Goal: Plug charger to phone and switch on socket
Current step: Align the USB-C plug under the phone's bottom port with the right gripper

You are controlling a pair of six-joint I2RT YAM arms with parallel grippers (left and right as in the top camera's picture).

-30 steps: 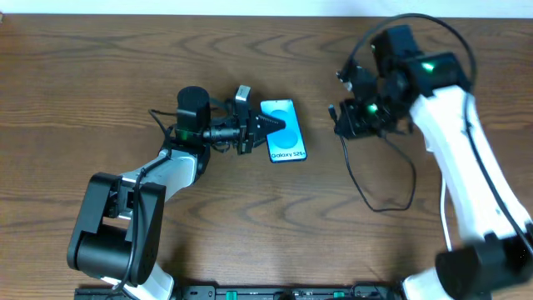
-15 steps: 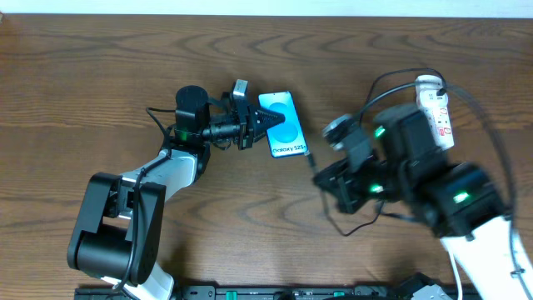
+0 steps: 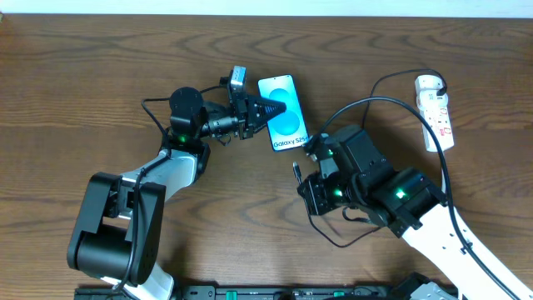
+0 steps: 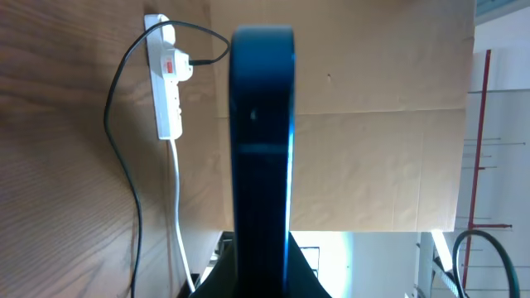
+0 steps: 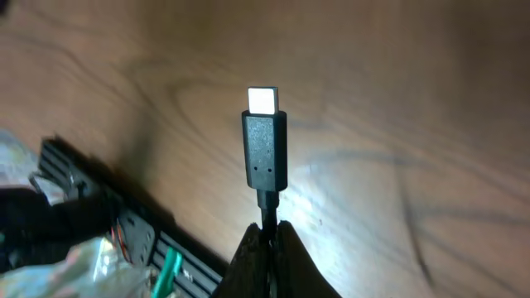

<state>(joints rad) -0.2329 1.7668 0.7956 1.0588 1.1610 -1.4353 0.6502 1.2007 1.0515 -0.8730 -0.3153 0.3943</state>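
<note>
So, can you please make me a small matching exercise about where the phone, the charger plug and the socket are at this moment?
Things:
1. phone
2. charger plug
3. socket

Places:
A. gripped in the right end effector, metal tip pointing away from it
B. lying on the table near its far edge, held by nothing
C. gripped in the left end effector

Pairs: 1-C, 2-A, 3-B

the right gripper (image 3: 303, 181) has swung the charger (image 5: 265, 153) from just right of the phone to just below it, uncovering the socket (image 3: 436, 107).
</note>
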